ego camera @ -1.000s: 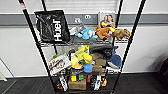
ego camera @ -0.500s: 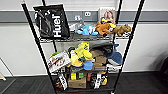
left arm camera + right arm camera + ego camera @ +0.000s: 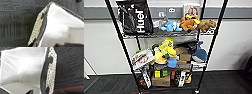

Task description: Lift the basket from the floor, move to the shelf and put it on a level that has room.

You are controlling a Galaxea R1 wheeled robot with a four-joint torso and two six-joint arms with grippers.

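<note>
- I cannot tell how either hand is set, open or closed, because no fingers can be made out in the wrist views.
- The basket [image 3: 60, 31] sits right under the left wrist camera. Its white lining takes up the right side of that frame, and its dark loop handle [image 3: 42, 26] runs down the middle.
- In the right wrist view the other handle [image 3: 45, 74] runs down the middle, with the cream woven wall just to its right.
- I think each arm is at one end of the basket so it stays level and does not tip.
- The floor [image 3: 15, 25] is the dark carpet on the left of the left wrist frame. I cannot tell if the basket touches it.
- The shelf [image 3: 166, 33] stands in the middle of the head view, close in front, by a white wall.
- A black bag [image 3: 136, 17] stands at the upper left on one tier, with soft toys [image 3: 189, 24] beside it.
- Lower tiers are packed with toys and boxes [image 3: 161, 80], so they look too full.
</note>
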